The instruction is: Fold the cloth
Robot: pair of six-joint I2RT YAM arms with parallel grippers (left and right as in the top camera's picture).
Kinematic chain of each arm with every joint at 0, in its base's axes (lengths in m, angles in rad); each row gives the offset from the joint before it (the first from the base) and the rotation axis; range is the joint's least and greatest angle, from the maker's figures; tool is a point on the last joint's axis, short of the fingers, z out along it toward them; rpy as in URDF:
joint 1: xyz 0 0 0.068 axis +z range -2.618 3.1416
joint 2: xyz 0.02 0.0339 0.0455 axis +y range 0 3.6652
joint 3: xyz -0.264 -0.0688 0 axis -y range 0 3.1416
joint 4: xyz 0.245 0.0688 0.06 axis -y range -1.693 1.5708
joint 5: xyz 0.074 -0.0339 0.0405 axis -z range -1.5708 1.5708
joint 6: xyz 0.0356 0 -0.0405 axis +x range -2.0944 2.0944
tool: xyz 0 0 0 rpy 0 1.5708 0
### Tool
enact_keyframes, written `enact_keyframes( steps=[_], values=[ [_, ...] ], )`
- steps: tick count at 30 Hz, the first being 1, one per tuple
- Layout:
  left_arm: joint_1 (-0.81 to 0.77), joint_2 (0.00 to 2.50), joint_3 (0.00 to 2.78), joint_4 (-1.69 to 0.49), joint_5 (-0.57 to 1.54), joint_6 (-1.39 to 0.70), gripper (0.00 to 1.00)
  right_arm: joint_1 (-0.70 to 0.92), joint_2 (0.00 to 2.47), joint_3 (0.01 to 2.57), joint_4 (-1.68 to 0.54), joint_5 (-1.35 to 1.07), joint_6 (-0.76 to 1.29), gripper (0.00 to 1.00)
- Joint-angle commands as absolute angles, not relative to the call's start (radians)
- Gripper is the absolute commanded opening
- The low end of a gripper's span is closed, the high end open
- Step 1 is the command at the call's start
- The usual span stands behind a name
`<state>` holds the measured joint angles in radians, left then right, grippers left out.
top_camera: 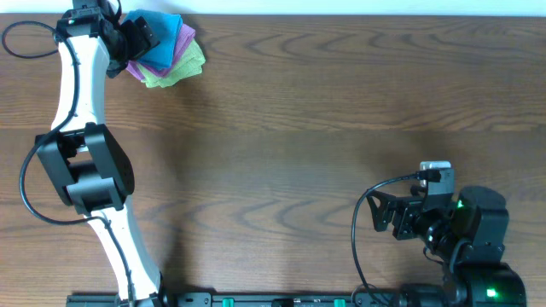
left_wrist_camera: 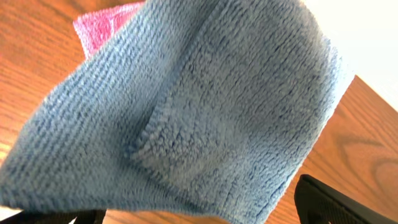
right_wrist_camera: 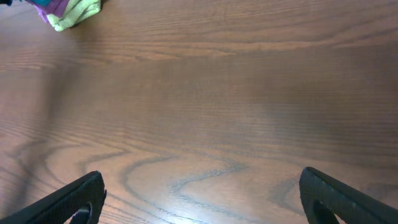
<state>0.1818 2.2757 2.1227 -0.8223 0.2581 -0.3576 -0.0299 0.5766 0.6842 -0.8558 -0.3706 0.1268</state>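
Observation:
The sky-blue cloth (top_camera: 164, 38) lies folded on top of a small pile at the table's far left corner. My left gripper (top_camera: 136, 38) is right at its left edge. In the left wrist view the blue cloth (left_wrist_camera: 205, 106) fills most of the frame, one folded edge running across its middle. The left gripper (left_wrist_camera: 186, 216) is open, its fingers wide apart at the bottom corners with the cloth's near edge between them. My right gripper (top_camera: 380, 213) is open and empty at the near right, high over bare wood (right_wrist_camera: 205, 186).
A purple cloth (top_camera: 185, 36) and a yellow-green cloth (top_camera: 171, 72) lie under the blue one; they also show far off in the right wrist view (right_wrist_camera: 68, 14). A pink cloth corner (left_wrist_camera: 102, 25) shows behind the blue cloth. The table's far edge (top_camera: 341, 14) is close behind the pile.

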Motion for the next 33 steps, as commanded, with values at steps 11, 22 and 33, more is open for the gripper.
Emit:
enact_keyframes(
  steps=[11,22,33],
  values=[
    [0.191,2.108,2.123,-0.933,0.176,-0.24,0.69,-0.039,0.574,0.68,-0.857,-0.382,0.142,0.99],
    [0.163,2.176,2.123,-0.77,0.211,-0.356,0.06,-0.039,0.574,0.68,-0.857,-0.382,0.142,0.99],
    [0.137,2.389,2.123,-0.635,0.213,-0.427,0.06,-0.039,0.574,0.68,-0.857,-0.382,0.142,0.99]
  ],
)
